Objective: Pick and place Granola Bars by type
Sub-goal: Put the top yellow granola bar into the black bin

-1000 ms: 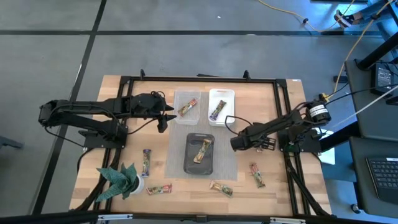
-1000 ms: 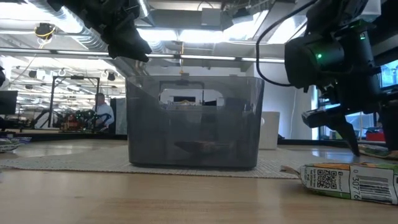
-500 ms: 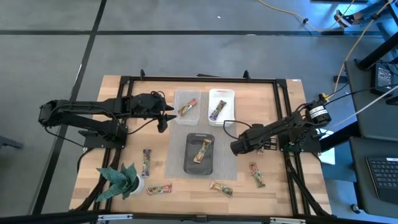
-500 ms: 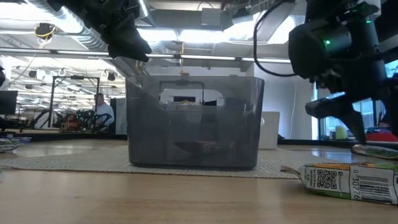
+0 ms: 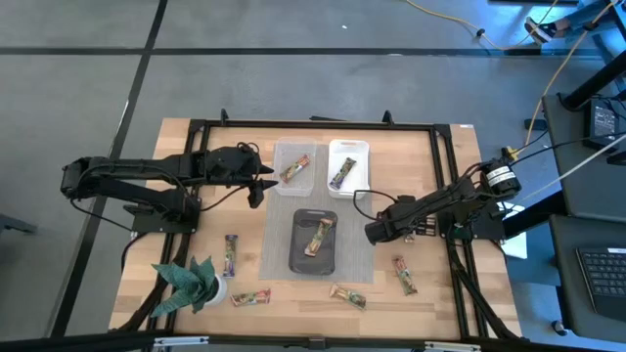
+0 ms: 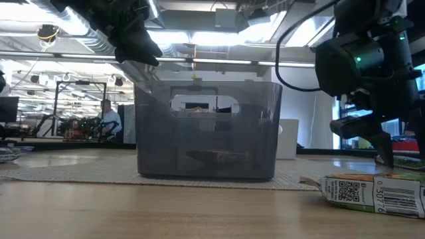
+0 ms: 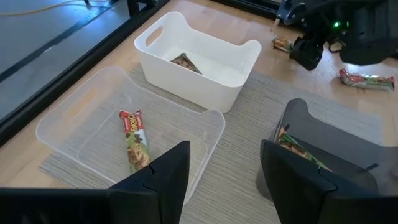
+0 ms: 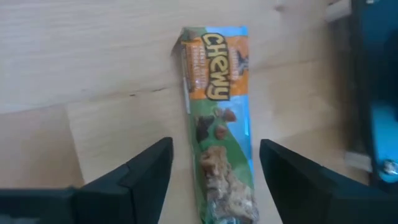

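Right gripper now farther right.

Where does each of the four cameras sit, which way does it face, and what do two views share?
High: overhead, looking down; both arms show.
Low: table height, facing the dark tray; arms hang from above.
Left wrist: faces the clear tray; left gripper open.
Right wrist: faces a Chewy bar; right gripper open.
Shared: left wrist and high both show the white tray.

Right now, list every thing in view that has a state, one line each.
Left claw: open, empty, above the clear tray.
Right claw: open, over a green bar lying flat.
Clear tray: one bar inside.
White bin: one bar inside.
Dark bin: one bar inside.
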Robot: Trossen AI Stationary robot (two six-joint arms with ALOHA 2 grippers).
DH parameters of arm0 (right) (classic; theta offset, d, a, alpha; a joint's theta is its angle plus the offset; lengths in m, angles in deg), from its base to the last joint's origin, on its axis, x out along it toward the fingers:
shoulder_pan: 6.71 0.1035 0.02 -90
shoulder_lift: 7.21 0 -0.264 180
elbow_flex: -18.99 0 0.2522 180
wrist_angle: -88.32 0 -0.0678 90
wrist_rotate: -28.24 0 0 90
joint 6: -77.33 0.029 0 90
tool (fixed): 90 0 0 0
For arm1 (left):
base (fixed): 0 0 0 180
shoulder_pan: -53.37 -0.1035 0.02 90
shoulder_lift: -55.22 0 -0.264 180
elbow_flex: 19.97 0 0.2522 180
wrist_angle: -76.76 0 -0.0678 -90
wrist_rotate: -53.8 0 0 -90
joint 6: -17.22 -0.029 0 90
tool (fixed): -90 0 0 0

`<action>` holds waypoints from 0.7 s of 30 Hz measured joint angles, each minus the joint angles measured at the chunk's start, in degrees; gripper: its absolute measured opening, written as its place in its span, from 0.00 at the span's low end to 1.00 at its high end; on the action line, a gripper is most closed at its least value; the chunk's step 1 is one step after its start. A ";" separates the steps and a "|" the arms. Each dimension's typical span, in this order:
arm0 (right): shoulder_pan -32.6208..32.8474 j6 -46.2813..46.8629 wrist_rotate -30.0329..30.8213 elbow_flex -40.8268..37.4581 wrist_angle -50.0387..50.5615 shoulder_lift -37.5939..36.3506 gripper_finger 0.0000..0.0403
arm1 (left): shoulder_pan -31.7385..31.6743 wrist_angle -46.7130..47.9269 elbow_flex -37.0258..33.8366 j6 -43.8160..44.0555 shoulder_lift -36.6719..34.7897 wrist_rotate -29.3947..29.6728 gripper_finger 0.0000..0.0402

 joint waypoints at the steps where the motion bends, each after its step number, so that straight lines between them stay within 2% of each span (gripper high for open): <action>1: 0.02 0.00 0.25 -0.71 -1.37 -0.25 0.61 | 0.01 0.00 0.00 0.36 0.00 -0.02 0.47; 21: 0.02 -2.99 2.59 -1.39 0.14 -0.03 0.61 | 0.02 -0.45 0.00 1.77 0.00 0.43 0.47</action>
